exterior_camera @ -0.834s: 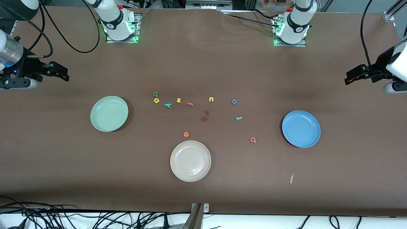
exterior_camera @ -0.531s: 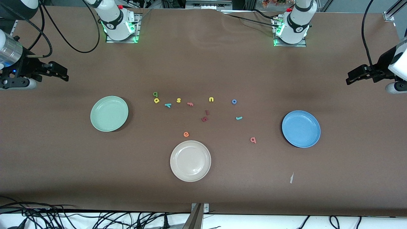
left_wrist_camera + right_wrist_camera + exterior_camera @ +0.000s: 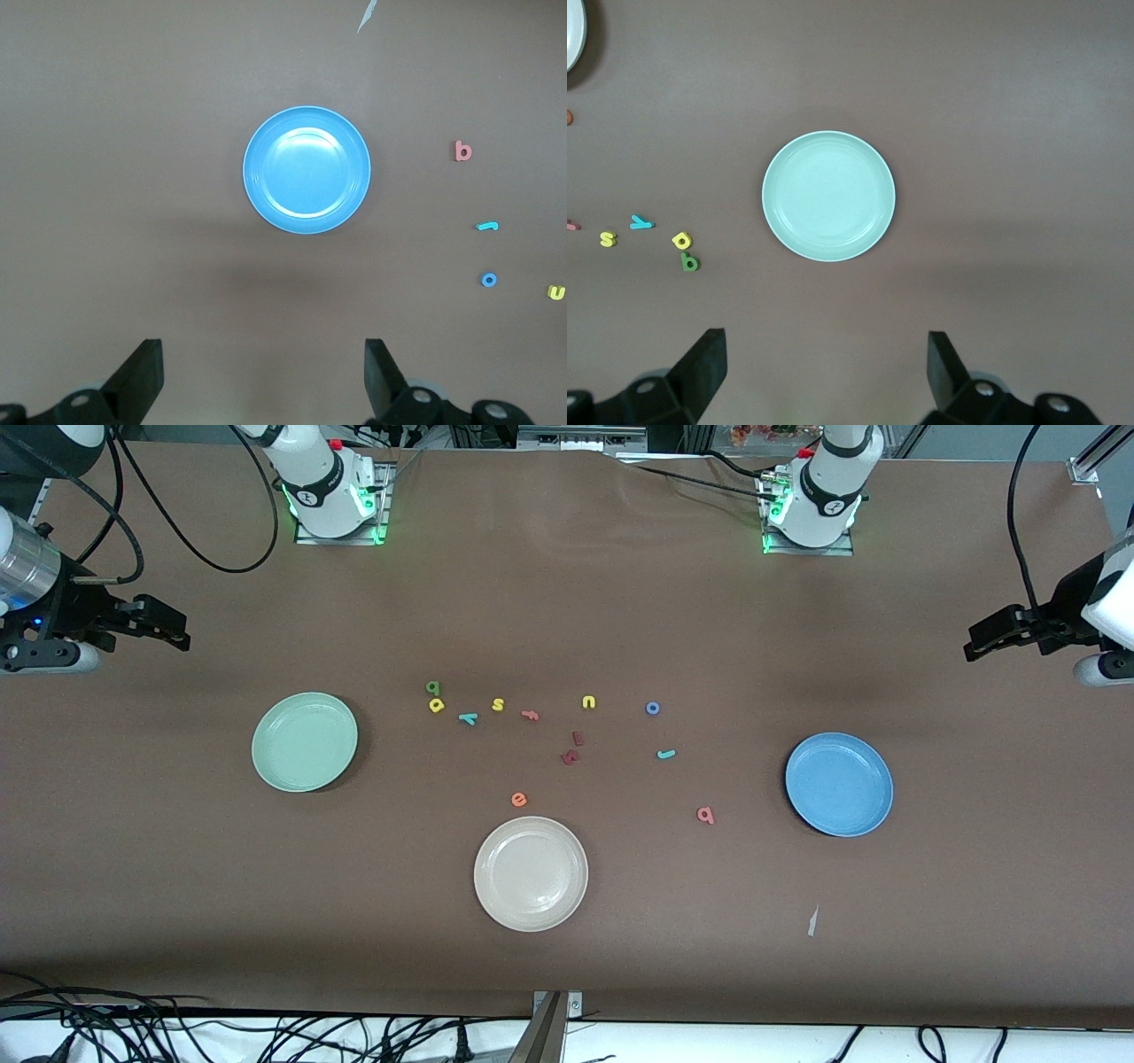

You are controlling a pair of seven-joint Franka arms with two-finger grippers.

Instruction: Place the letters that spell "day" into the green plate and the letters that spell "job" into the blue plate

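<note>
The green plate sits toward the right arm's end of the brown table, bare inside, and the blue plate sits toward the left arm's end, also bare. Between them the foam letters lie scattered on the table. The dark green "d" touches or nearly touches the yellow "a", with the teal "y" just beside them. The blue "o" lies nearer the blue plate, the teal "j" near it and closer to the front camera, and the pinkish-red "b" closer again. Among them lie a yellow "s", a red "f", a yellow "u", two dark red pieces whose shapes are hard to read, and an orange "e" beside the beige plate.

The right gripper hangs over the table's edge by the green plate, fingers spread wide and holding nothing. The left gripper hangs over the table by the blue plate, likewise wide and empty.
</note>
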